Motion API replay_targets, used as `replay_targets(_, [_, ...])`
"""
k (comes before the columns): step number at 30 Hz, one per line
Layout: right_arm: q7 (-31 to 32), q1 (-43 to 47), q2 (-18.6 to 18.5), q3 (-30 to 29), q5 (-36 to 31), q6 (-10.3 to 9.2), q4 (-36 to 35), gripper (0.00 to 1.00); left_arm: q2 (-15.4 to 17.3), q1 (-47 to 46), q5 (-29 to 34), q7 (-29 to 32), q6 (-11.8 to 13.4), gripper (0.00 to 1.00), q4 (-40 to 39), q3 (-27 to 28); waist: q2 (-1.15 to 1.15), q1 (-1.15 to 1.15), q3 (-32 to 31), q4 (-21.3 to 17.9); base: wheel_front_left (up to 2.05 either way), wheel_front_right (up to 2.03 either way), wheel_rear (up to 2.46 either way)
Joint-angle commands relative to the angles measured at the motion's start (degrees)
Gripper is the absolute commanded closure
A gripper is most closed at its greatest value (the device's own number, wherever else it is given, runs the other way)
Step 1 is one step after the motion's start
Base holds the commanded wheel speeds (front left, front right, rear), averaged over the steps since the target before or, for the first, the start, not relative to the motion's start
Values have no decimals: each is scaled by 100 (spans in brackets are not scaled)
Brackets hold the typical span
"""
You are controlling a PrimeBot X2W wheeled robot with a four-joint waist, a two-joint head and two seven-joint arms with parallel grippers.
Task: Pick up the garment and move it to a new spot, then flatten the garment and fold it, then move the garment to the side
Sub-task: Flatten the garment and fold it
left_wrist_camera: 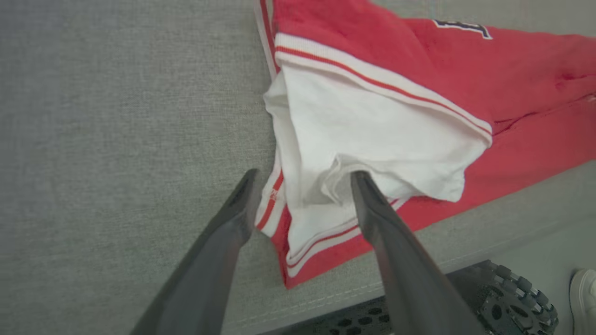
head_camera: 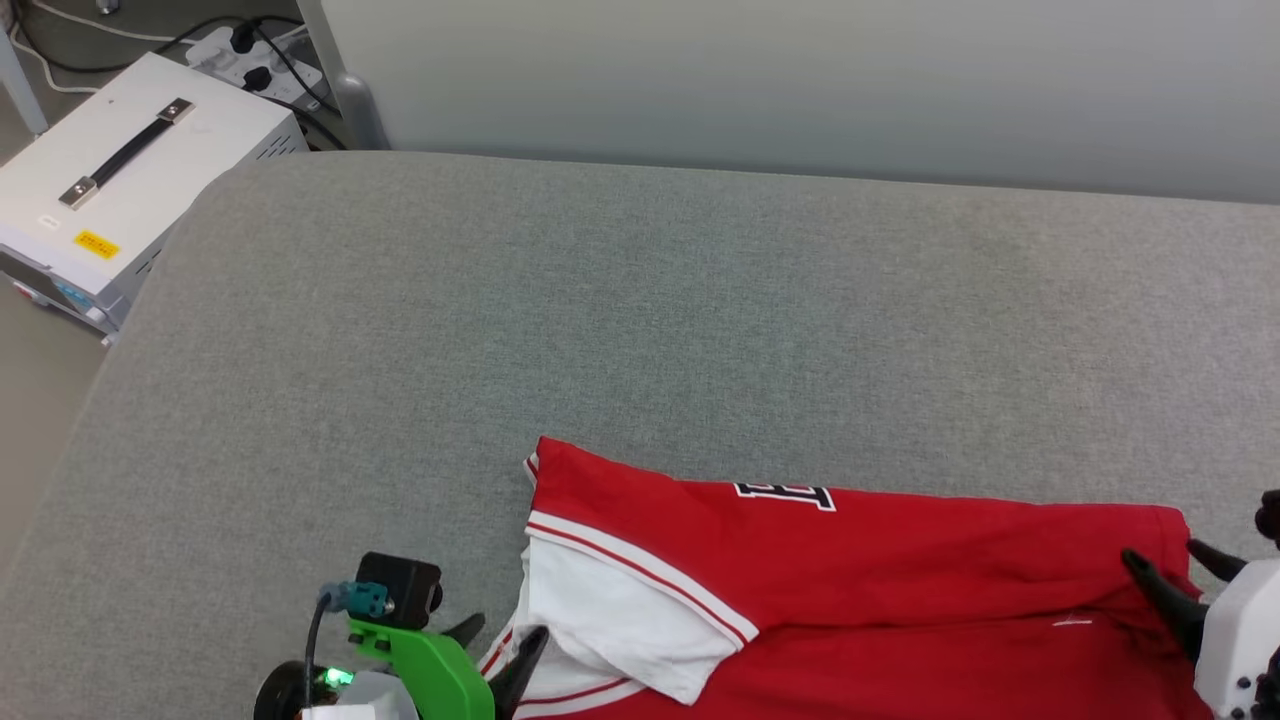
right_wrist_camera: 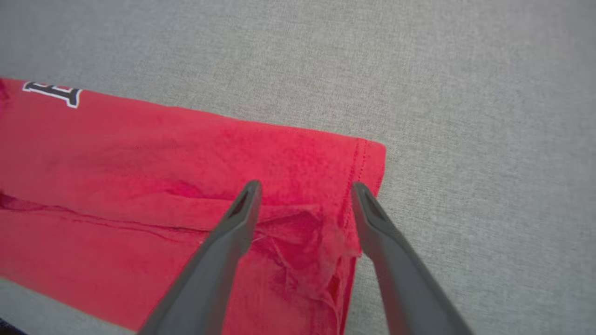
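The garment (head_camera: 900, 590) lies folded lengthwise into a long red band near the front of the grey surface. Its white sleeve (head_camera: 620, 620) is at the left and part of a dark letter (head_camera: 785, 495) shows on the far edge. My left gripper (head_camera: 505, 632) is open and straddles the striped sleeve hem. In the left wrist view its fingers (left_wrist_camera: 305, 173) stand wide apart, one beside the hem and one on the white sleeve (left_wrist_camera: 372, 125). My right gripper (head_camera: 1162, 552) is open at the right end. In the right wrist view it (right_wrist_camera: 306, 184) hovers over the crumpled red corner (right_wrist_camera: 298, 242).
The grey fabric-covered table (head_camera: 640, 320) stretches far back and to the left. A white box with a black handle (head_camera: 130, 170) and a power strip (head_camera: 255, 60) sit on the floor beyond the left edge. The table's front edge (left_wrist_camera: 354, 293) runs just below the garment.
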Motion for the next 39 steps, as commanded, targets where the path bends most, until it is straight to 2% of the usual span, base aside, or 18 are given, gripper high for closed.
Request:
replay_targets(1, [78,-29,28,-128,53,-5,-162,0,-29,-123,56,-118,12,0,-70,70,66,0,-105,1,0,0,0])
replay_targets(8, [618,153,319,-728,-55,-5,-906,0,9,-168,155,-569,230,0,-472,397,66,0,-298,19,0,0,0])
replay_targets(14, [1132,338,771,-1295,-424,-5,-1215,0,-49,-205,428,-1605,408,0,-680,879,66,0,-357,22,0,0,0])
replay_targets(18, [1640,507,1055,-1624,-800,-5,-1117,0,-186,-188,654,-2537,299,0,-571,1067,66,0,-355,26,0,0,0])
replay_targets(21, [1937,550,1351,-1948,-968,-5,-1007,0,-358,-136,745,-2895,153,0,-554,1261,66,0,-330,22,0,0,0])
replay_targets(27, [2240,542,1716,-2392,-1133,-5,-884,0,-632,41,1425,-2984,161,0,-483,1804,66,0,-201,59,0,0,0])
replay_targets(30, [2281,509,1771,-2530,-1142,-5,-757,0,-941,169,1669,-2986,137,0,-420,2216,66,0,-87,96,0,0,0])
replay_targets(39, [2221,302,1817,-2711,-961,-5,-232,0,-1576,262,2287,-2987,-470,0,-167,2862,66,0,207,238,0,0,0])
